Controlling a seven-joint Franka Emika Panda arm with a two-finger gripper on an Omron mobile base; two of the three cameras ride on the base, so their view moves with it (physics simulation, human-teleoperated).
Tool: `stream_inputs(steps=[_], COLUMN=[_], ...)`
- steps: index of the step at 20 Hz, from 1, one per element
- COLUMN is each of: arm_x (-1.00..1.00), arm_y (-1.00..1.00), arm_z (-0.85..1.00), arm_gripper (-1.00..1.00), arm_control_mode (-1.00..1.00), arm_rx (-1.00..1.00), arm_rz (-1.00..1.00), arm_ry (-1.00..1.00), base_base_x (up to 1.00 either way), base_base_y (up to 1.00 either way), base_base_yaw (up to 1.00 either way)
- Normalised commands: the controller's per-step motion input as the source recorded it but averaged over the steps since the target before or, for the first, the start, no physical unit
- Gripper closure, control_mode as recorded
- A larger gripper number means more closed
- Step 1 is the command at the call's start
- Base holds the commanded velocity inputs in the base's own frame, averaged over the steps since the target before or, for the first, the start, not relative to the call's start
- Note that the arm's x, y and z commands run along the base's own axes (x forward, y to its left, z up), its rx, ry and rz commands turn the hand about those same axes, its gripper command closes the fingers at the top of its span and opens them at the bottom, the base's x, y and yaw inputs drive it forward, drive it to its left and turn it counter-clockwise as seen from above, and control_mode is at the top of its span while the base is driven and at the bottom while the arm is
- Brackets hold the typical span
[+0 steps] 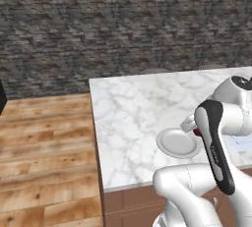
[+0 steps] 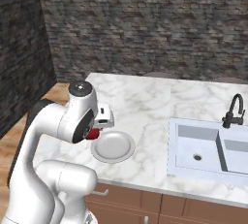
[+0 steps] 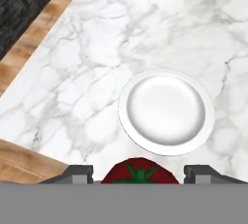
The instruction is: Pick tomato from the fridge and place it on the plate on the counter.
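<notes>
My gripper [image 3: 139, 175] is shut on the tomato [image 3: 139, 168], a glossy red ball with a green stem star, held between the two finger tips. The tomato [image 2: 93, 134] hangs high above the counter [image 2: 145, 102], not yet down at the plate [image 2: 114, 146]. In the hand view the round pale plate [image 3: 166, 111] lies bare just beyond the tomato. From the left base view the plate [image 1: 176, 142] sits near the counter's [image 1: 133, 108] front edge, with a sliver of tomato [image 1: 196, 132] showing past my arm. The fridge is out of view.
A sink [image 2: 208, 145] with a black faucet [image 2: 234, 111] is set into the marble to the right of the plate. Wooden floor [image 1: 44, 142] lies left of the counter's end. A dark brick wall [image 1: 123, 19] runs behind.
</notes>
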Motion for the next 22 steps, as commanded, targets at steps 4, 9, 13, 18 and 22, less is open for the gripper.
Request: stream_inputs(steps=[4, 9, 13, 18, 22], arm_x=[0.24, 0.35, 0.44, 0.37, 0.53], arm_y=[-0.34, -0.20, 0.00, 0.00, 0.00], arm_z=[-0.48, -0.47, -0.42, -0.32, -0.45], arm_gripper=[1.00, 1.00, 1.00, 1.00, 1.00], arm_control_mode=[-1.00, -1.00, -1.00, -1.00, -1.00], arm_rx=[0.00, 0.00, 0.00, 0.00, 0.00], arm_rz=[0.12, 0.15, 0.23, 0.21, 0.22], arm_ry=[0.00, 0.00, 0.00, 0.00, 0.00], base_base_x=[0.00, 0.00, 0.00, 0.00, 0.00], base_base_y=[0.00, 0.00, 0.00, 0.00, 0.00], base_base_yaw=[0.00, 0.00, 0.00, 0.00, 0.00])
